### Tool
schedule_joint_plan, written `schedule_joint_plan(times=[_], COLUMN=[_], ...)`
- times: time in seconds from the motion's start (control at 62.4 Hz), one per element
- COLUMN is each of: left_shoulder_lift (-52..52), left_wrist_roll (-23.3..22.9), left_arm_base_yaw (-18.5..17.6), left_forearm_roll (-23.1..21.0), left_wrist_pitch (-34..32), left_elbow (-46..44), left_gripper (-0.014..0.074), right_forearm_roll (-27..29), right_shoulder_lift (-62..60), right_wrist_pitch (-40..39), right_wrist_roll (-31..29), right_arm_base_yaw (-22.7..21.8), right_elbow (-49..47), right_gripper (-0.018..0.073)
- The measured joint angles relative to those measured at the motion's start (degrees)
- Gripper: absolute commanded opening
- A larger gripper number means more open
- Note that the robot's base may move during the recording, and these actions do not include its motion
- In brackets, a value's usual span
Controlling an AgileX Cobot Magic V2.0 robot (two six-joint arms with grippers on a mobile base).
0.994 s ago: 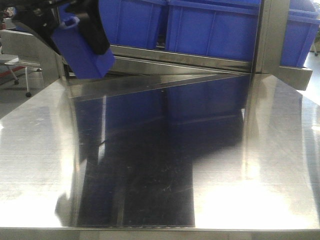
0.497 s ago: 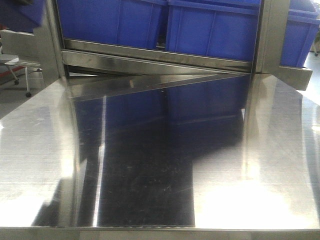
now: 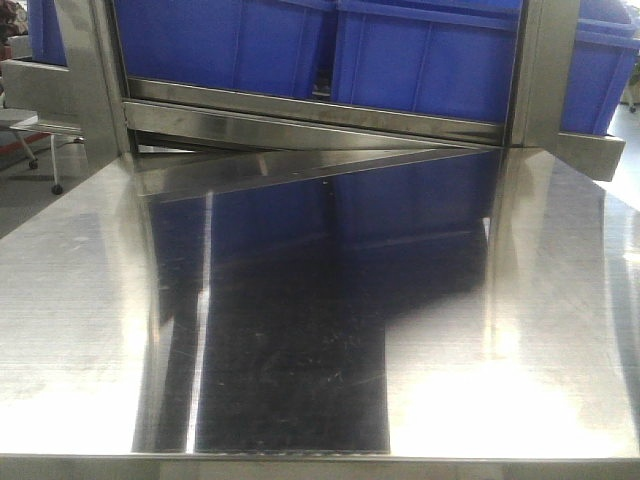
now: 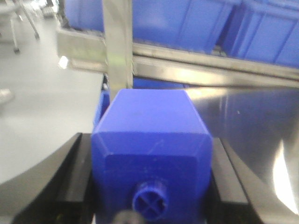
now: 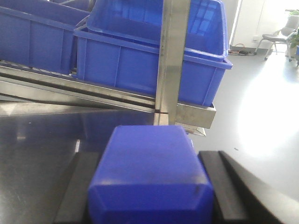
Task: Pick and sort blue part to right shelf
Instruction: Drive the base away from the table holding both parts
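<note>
Clamping the blue part point(image 4: 154, 121) between its two black fingers point(image 4: 74, 177), the left gripper point(image 4: 152, 140) holds the block with its round cap point(image 4: 149, 201) turned back toward the wrist and its flat base pointing forward. Straight ahead of the fingertips rises an upright steel post point(image 4: 117, 46). Behind the post, a steel rail point(image 4: 210, 74) runs off to the gripper's right beneath large blue bins point(image 4: 187, 23). Below and to the right of this gripper lies the shiny steel table point(image 4: 257, 126), and to its left is grey floor point(image 4: 37, 116).

The right gripper point(image 5: 149, 154) is likewise closed, on a second blue block point(image 5: 149, 182), with a black finger point(image 5: 224, 186) flanking each side. The block's near end is cut off by the frame, so its cap cannot be seen. Ahead of this gripper the right shelf point(image 5: 93, 95) shows as a slanting steel front rail carrying a big blue bin point(image 5: 135, 65), partly behind another post point(image 5: 170, 56). Off to the gripper's right, well apart, what looks like a chair point(image 5: 271, 39) stands on bright floor.

From the front, the tabletop mirrors the bins' blue.
</note>
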Motion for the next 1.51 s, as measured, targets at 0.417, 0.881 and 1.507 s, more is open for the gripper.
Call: schedule_joint_plan(times=[0.417, 0.881, 1.507], left_shoulder_lift=[-11.9, -11.9, -11.9], left_wrist_roll=[0.0, 0.0, 0.0], left_arm_base_yaw=[0.2, 0.2, 0.2], left_forearm_roll=[0.5, 0.5, 0.5], left_wrist_pitch=[-0.3, -0.3, -0.3], left_elbow=[1.0, 1.0, 1.0], left_gripper=[0.0331, 0.0331, 0.0331], right_forearm_roll=[0.0, 0.0, 0.0], right_shoulder_lift=[0.0, 0.0, 0.0], right_wrist_pitch=[0.0, 0.0, 0.0], right_wrist_roll=[0.0, 0.0, 0.0], right_arm_base_yaw=[0.0, 0.0, 0.0], right_elbow=[0.0, 0.0, 0.0], right_gripper=[0.0445, 0.0445, 0.0445])
